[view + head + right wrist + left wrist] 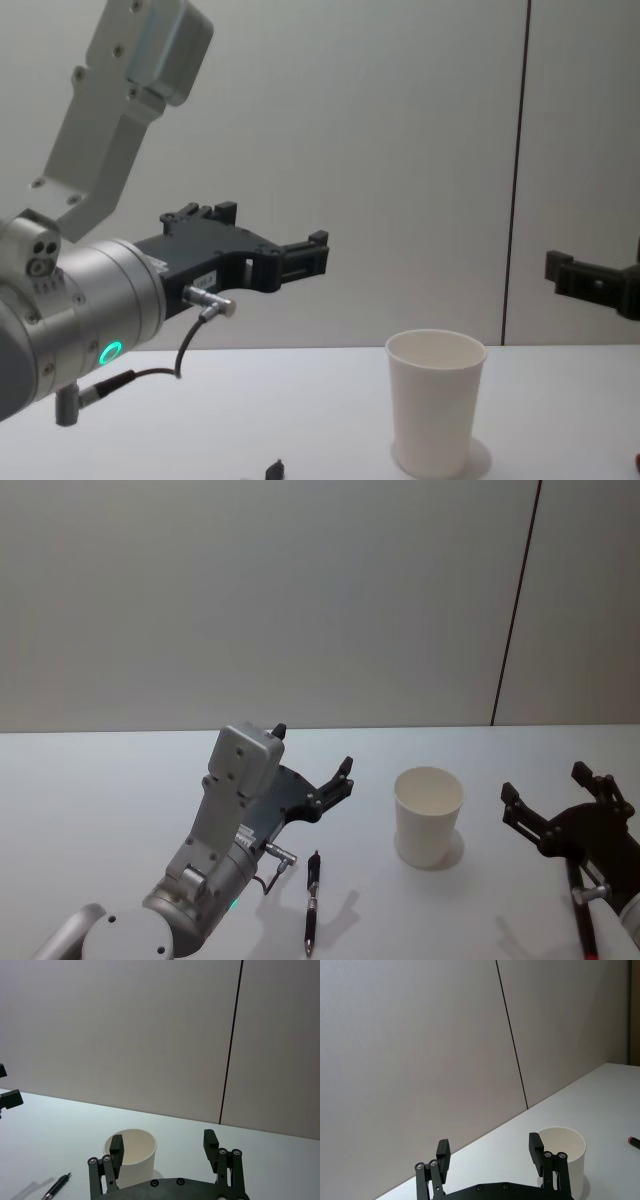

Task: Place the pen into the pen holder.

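1. Head view: the slim black pen point(312, 905) lies on the white counter point(100, 800), its axis running near-to-far, just robot-side of the wide, empty left claw point(313, 748). The tapered white paper-cup pen holder point(429, 815) stands to the right.
2. Right wrist view: the right claw point(163, 1147), also wide and empty, sits farther from the pen.

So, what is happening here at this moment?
Nothing is picked up yet. The left gripper and the right gripper both hover open above the white table, holding nothing. A black pen lies flat on the table near the left gripper. The paper cup stands upright between the two grippers, with no pen in it. What looks like another pen lies by the right gripper.
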